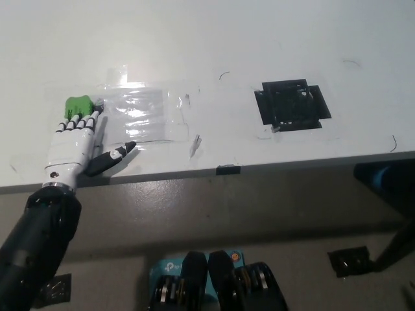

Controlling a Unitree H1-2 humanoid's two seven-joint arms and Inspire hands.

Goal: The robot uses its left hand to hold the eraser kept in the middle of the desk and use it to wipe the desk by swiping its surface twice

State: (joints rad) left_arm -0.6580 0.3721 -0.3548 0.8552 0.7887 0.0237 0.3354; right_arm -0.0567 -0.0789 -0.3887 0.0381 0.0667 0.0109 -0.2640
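A green eraser (78, 104) lies on the white desk (214, 45) at its left side, by the left edge of a clear taped sheet (142, 115). My white left hand (78, 142) rests flat on the desk just in front of it. Its fingers (83, 120) stretch forward and their tips touch or cover the eraser's near edge. The thumb (117, 154) sticks out to the right, apart from the eraser. Nothing shows the hand closed around the eraser. My right hand is out of the picture.
A black taped square (292, 107) sits on the desk's right half. A small black clip (227, 170) marks the front edge (292, 162). A crumpled bit of clear tape (194, 144) lies near the middle. Dark objects stand on the floor at right (382, 184).
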